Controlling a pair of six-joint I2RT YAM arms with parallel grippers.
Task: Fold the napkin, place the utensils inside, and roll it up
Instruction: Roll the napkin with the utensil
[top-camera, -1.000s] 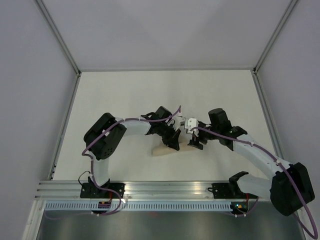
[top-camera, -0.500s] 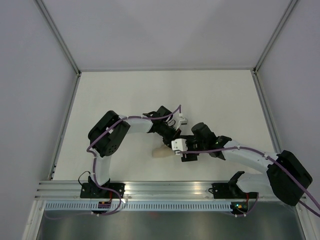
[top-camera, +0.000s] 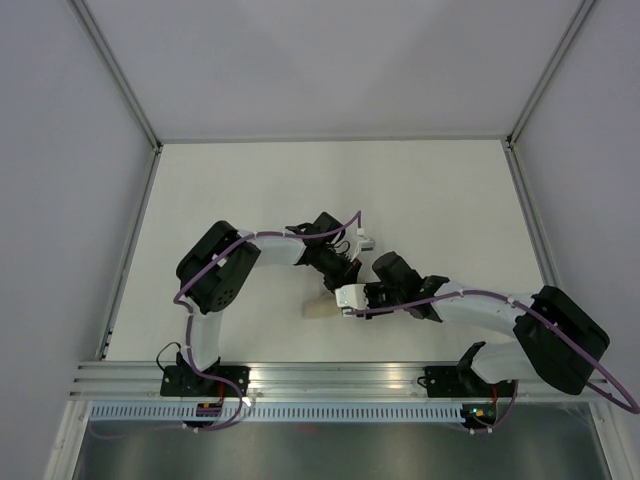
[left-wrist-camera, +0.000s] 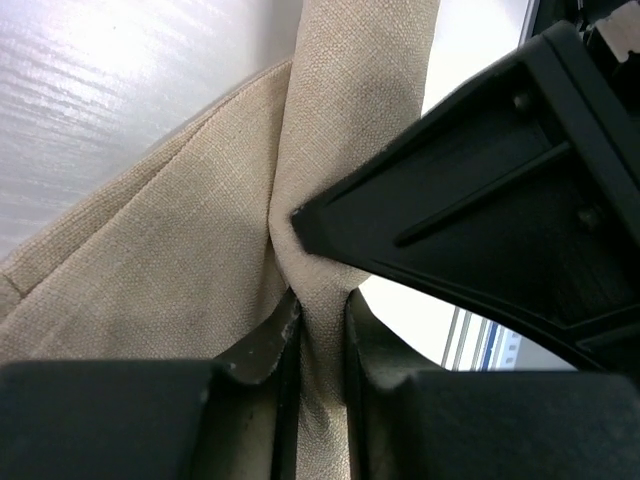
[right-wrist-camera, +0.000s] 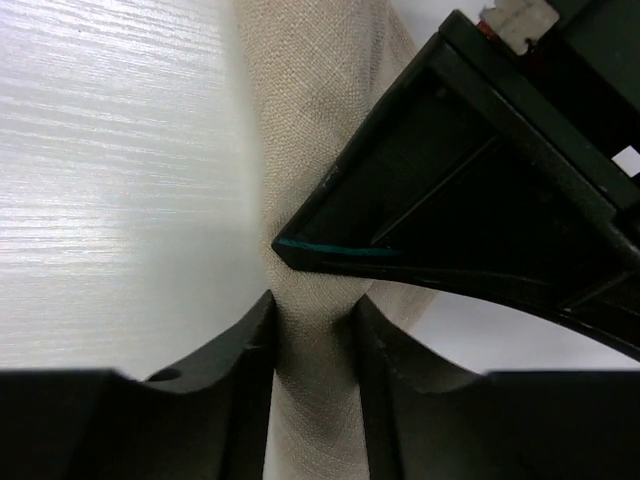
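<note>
Just past the near rail (top-camera: 330, 375), the napkin (top-camera: 320, 306) lies bunched on the table (top-camera: 420, 190). The left gripper (left-wrist-camera: 320, 310) pinches a narrow fold of it. The right gripper (right-wrist-camera: 312, 310) is closed around the same ridge, close beside. Beyond them the table stretches wide to its far edge.

The napkin (left-wrist-camera: 190, 260) is matt beige cloth with a coarse, plainly visible weave. The tabletop (right-wrist-camera: 110, 150) is white, smooth and faintly glossy, with fine streaks. The jaws of the left gripper (left-wrist-camera: 318, 315) and right gripper (right-wrist-camera: 312, 305) look like matt black plastic, slightly grainy.
</note>
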